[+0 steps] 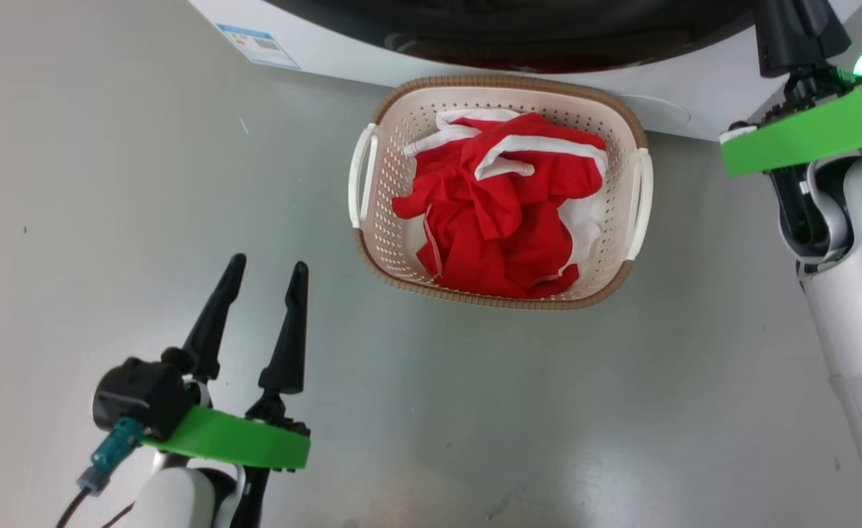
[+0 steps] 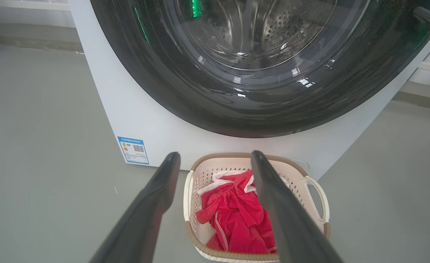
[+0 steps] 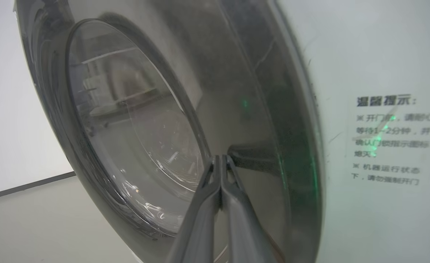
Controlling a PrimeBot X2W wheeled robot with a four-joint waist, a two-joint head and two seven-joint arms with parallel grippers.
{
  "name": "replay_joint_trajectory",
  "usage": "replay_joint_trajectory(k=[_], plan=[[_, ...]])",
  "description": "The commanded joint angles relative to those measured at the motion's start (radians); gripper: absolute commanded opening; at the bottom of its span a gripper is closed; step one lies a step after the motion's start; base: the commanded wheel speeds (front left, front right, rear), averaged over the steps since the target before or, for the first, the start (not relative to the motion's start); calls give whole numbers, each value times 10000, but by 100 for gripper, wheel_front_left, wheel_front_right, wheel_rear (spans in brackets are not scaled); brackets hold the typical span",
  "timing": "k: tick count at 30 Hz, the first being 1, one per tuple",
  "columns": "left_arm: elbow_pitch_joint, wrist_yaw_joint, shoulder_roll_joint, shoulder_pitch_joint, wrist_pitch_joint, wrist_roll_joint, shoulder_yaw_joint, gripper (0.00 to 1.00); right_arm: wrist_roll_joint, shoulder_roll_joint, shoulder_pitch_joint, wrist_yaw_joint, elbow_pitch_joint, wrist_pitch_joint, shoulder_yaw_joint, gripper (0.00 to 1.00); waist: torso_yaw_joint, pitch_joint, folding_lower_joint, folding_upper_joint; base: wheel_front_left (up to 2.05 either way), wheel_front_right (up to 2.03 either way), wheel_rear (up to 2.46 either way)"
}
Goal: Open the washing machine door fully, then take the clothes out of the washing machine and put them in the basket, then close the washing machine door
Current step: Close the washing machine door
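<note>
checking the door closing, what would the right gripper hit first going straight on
The black rim of the door. The shut right gripper points straight at it, and its tips seem to meet their own reflection there, so it is likely touching or nearly so.

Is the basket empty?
No, the basket holds a heap of red clothes with white trim.

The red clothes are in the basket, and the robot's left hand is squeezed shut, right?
Not quite. The red clothes are in the basket, but the left hand is open, with its fingers spread apart and nothing between them. The head view shows it.
</note>
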Motion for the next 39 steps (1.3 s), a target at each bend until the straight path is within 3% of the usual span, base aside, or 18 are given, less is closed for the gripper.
replay_joint_trajectory(k=[1, 11, 14, 16, 17, 18, 39], plan=[[-215, -56, 182, -160, -120, -93, 291, 100, -34, 44, -307, -98, -195, -51, -138, 0, 7, 15, 0, -1, 0, 0, 0], [-91, -56, 181, -215, -120, -30, 341, 100, -44, 130, -68, -98, -116, -51, 208, 0, -74, -220, 0, -1, 0, 0, 0], [-80, -56, 181, -120, -120, 62, 418, 100, -2, 105, 381, -98, -162, -51, 444, 23, -154, -465, 0, -1, 0, 0, 0], [-74, -56, 181, -45, -120, 138, 489, 100, 26, 85, 720, -98, -208, -51, 561, 47, -239, -646, 0, -1, 0, 0, 0], [-64, -56, 181, -1, -120, 180, 533, 100, 42, 85, 901, -98, -236, -51, 607, 80, -291, -744, 0, -1, 0, 0, 0], [-55, -56, 182, 46, -120, 226, 585, 100, 59, 96, 1083, -98, -250, -51, 647, 100, -356, -835, 0, -1, 0, 0, 0], [165, -56, 1007, 897, -120, 283, 993, 100, 45, 599, 4169, -98, -696, -51, 605, 100, -1733, -2589, 0, -1, 0, 0, 0]])
